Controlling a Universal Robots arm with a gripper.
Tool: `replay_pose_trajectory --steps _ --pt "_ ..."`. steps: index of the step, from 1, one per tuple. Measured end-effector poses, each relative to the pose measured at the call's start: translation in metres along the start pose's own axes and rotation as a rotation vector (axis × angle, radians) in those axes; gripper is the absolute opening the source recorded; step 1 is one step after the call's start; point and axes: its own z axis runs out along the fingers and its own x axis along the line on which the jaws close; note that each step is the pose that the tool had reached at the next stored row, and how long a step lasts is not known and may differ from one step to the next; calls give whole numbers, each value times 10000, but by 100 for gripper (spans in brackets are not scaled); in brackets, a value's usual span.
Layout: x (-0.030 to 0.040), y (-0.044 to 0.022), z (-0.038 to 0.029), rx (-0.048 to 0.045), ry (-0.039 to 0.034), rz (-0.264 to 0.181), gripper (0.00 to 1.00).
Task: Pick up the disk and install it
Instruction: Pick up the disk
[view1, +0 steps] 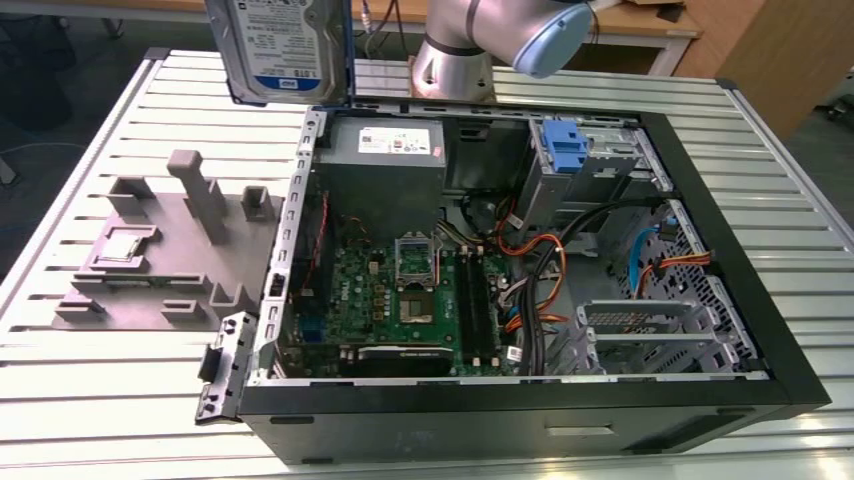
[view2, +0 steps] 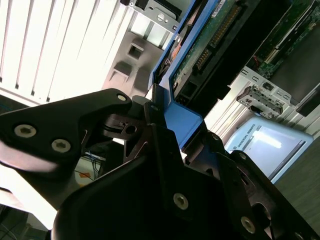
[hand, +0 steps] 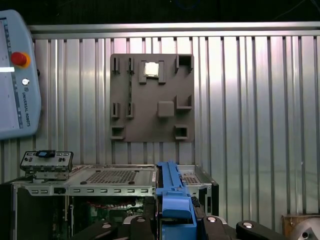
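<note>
The disk (view1: 280, 50) hangs upright in the air above the back of the table. It is left of the arm (view1: 487, 45) in the exterior view, behind the open computer case's far left corner. Its white-and-blue label faces the exterior camera. In the second wrist view my gripper (view2: 162, 117) is shut on the disk's blue rail, and the disk's (view2: 212, 42) green circuit-board underside shows beyond the black fingers (view2: 107, 117). The first wrist view has the disk (hand: 172, 200) edge-on, its blue rail rising out of the gripper (hand: 175, 222).
The open computer case (view1: 534, 405) lies on the slatted metal table (view1: 120, 390), with the motherboard (view1: 400, 290), a grey power supply (view1: 380, 150) and a blue bracket (view1: 567, 150) on the drive cage. A grey fixture plate (view1: 160, 260) lies at its left. A teach pendant (hand: 15, 75) sits nearby.
</note>
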Motion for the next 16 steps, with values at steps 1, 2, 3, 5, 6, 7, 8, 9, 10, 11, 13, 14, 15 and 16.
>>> replay_pose_trajectory --steps 1,2,3,5,6,7,8,9,10,11,13,14,15,16 --pt "-1 -7 0 -1 0 -1 37" --pt "-1 -14 0 -1 1 0 37" --pt "-1 -21 0 -1 0 0 37" --pt "-1 -35 0 0 1 0 37" --pt "-2 -42 0 0 0 0 37" --pt "-2 -49 0 0 0 0 37" --pt "-2 -55 -1 -1 0 0 37" --pt "-2 -62 0 0 0 0 37" --pt "-2 -68 -1 -1 0 0 37" --pt "-3 -75 -1 0 0 0 37" --pt "-3 -87 -1 -1 1 0 37" --pt "-3 -94 -1 0 0 0 37" --pt "-4 -101 -1 -1 0 0 37" --pt "-4 -107 -1 0 0 0 37"
